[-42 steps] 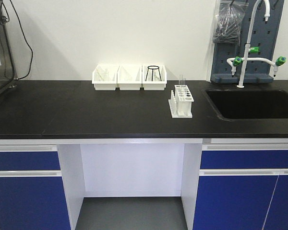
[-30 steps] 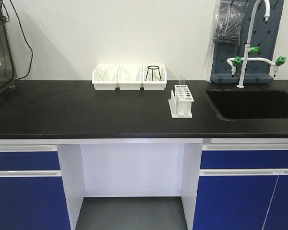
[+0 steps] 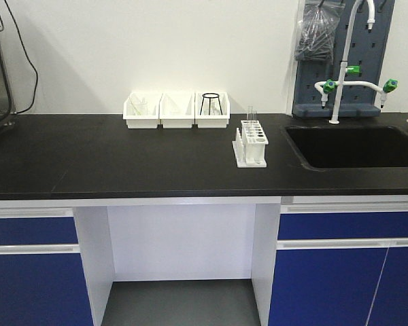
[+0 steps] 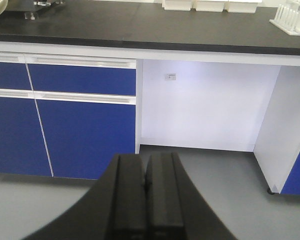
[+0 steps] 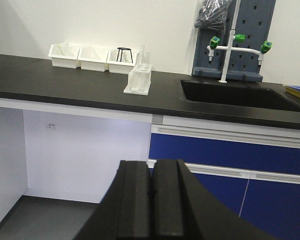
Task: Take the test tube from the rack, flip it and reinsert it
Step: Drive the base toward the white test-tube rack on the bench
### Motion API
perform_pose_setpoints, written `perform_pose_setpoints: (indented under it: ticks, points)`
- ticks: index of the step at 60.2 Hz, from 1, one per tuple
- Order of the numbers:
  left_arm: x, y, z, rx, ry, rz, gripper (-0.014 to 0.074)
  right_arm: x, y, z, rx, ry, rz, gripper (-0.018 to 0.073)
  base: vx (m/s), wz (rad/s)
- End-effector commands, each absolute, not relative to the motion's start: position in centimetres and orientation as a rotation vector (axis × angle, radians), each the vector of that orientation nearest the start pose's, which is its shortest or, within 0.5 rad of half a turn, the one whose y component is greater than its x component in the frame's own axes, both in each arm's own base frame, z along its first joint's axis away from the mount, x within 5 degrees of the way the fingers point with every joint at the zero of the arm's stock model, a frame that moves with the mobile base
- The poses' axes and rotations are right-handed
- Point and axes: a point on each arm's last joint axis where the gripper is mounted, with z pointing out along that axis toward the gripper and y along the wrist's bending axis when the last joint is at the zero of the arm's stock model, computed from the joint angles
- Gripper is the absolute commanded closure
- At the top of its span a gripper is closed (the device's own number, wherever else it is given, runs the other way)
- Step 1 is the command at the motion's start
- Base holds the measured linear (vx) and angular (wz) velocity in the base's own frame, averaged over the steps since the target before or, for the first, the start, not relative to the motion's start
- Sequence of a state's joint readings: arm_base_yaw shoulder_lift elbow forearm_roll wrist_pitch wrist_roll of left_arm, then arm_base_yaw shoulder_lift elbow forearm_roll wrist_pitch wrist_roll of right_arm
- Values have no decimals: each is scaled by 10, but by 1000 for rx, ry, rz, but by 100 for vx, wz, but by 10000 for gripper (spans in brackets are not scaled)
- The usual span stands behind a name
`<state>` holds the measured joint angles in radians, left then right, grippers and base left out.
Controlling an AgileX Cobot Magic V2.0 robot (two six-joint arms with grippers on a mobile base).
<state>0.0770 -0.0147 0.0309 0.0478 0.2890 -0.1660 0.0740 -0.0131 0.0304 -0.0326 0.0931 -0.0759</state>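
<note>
The white rack (image 3: pixel 251 142) stands on the black counter (image 3: pixel 122 156), left of the sink. Two clear test tubes (image 3: pixel 251 113) stand upright in its far end, rims above the rack. The rack also shows in the right wrist view (image 5: pixel 138 80) with the tubes (image 5: pixel 142 55), and at the top right corner of the left wrist view (image 4: pixel 292 17). My left gripper (image 4: pixel 145 162) is shut and empty, about level with the counter top, facing the cabinets. My right gripper (image 5: pixel 151 167) is shut and empty, in front of the counter. Neither gripper shows in the front view.
Three white open-front bins (image 3: pixel 176 111) stand at the back of the counter; the right one holds a black wire ring stand (image 3: pixel 211 103). A black sink (image 3: pixel 353 146) with a white tap (image 3: pixel 347 68) lies right of the rack. Blue cabinets (image 3: pixel 340 265) flank an open kneehole.
The whole front view has shifted a little to the left; the rack, bins and sink keep their places relative to one another.
</note>
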Motion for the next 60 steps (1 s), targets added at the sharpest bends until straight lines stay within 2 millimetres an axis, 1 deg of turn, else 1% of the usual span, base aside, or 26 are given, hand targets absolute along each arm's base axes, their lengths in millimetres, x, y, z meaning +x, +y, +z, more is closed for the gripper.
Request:
perform_pose_setpoints:
  ticks: [1,33,60]
  points:
    - [55,5,186,-170,1682,-32,603,56,4,202,-141,1505,-37,568,5,-1]
    - [55,5,186,-170,1682,-32,603,56,4,202,-141,1505,-37,568,13,3]
    - [55,5,186,-170,1682,-32,603,56,4,202,-141,1505,-37,568,23,-15]
